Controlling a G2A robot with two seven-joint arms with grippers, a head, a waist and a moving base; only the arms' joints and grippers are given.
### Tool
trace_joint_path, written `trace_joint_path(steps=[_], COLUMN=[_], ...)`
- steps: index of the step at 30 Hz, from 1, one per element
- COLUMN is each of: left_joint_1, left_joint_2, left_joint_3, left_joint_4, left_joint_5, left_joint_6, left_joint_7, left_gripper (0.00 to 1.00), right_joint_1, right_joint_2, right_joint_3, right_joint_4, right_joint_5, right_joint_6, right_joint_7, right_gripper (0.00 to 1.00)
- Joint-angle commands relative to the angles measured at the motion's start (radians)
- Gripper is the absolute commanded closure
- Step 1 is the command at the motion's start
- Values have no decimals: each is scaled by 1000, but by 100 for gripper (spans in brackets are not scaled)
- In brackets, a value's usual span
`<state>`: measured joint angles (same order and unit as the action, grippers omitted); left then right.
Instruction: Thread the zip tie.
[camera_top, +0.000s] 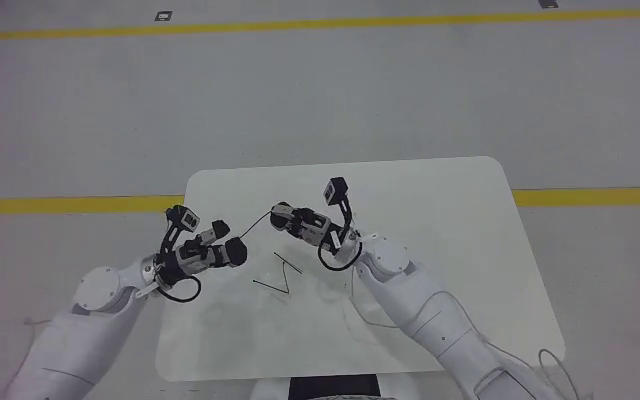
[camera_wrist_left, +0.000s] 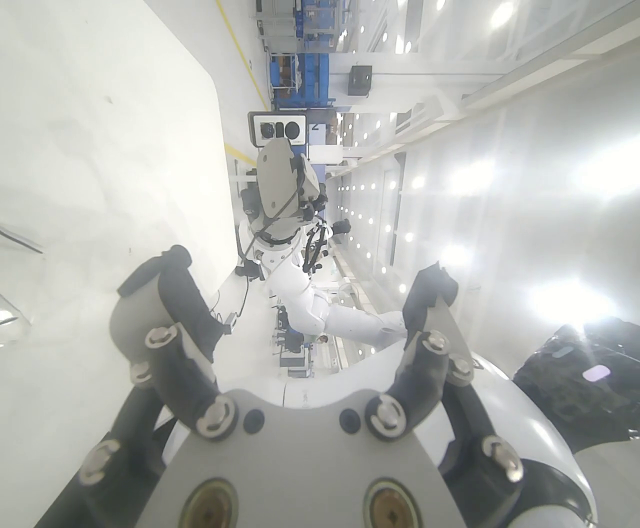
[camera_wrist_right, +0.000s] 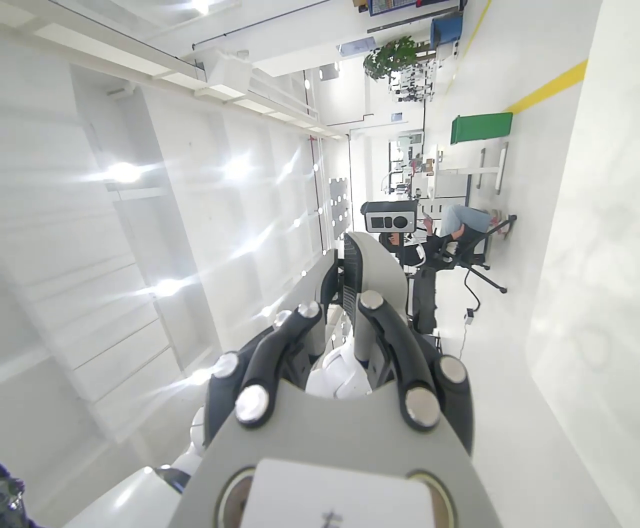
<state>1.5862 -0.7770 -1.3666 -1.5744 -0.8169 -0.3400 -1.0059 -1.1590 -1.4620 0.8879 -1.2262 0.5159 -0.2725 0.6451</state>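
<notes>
A thin black zip tie (camera_top: 258, 221) sticks out from my right gripper (camera_top: 281, 214) toward the left arm, held above the white table (camera_top: 450, 220). The right gripper's fingers (camera_wrist_right: 362, 260) are pressed close together, and the tie is hidden from the right wrist view. My left gripper (camera_top: 232, 240) hovers just left of the tie's free end, open. In the left wrist view its fingers (camera_wrist_left: 165, 285) stand wide apart around an empty gap (camera_wrist_left: 305, 275), facing the right arm's gripper (camera_wrist_left: 282, 192) farther off. Other black zip ties (camera_top: 279, 275), one straight and one bent, lie on the table between the arms.
The table's rounded front edge lies close below both arms. Bare tabletop spreads to the right and toward the far edge. A yellow floor line (camera_top: 90, 204) runs behind the table.
</notes>
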Motion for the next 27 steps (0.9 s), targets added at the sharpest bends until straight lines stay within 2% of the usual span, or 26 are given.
trace_joint_path(steps=[1,4,6,13,15,23,27], left_joint_1=[0,0,0,-17,-27,-27,-28], left_joint_2=[0,-1,-6,-23,-26,-26,-32], left_joint_3=[0,1,17,45,47,47,61], left_joint_4=[0,-1,-11,0,9,9,5], left_joint_5=[0,0,-11,-21,-15,-15,-22], left_joint_6=[0,2,13,14,14,14,33], left_joint_7=[0,6,35,123,123,123,143], left_gripper=[0,0,0,0,0,0,0], right_joint_1=[0,-2,-14,-37,-36,-35,-50], right_joint_2=[0,0,0,-6,-9,-9,-9], right_joint_3=[0,0,1,-12,-19,-19,-19], right_joint_4=[0,-1,-19,-37,-32,-31,-60], right_joint_5=[0,0,-8,-16,-11,-11,-23], right_joint_6=[0,1,-1,-20,-10,-9,0], right_joint_7=[0,-3,-26,-65,-63,-62,-91], right_gripper=[100,100,100,100,100,100,100])
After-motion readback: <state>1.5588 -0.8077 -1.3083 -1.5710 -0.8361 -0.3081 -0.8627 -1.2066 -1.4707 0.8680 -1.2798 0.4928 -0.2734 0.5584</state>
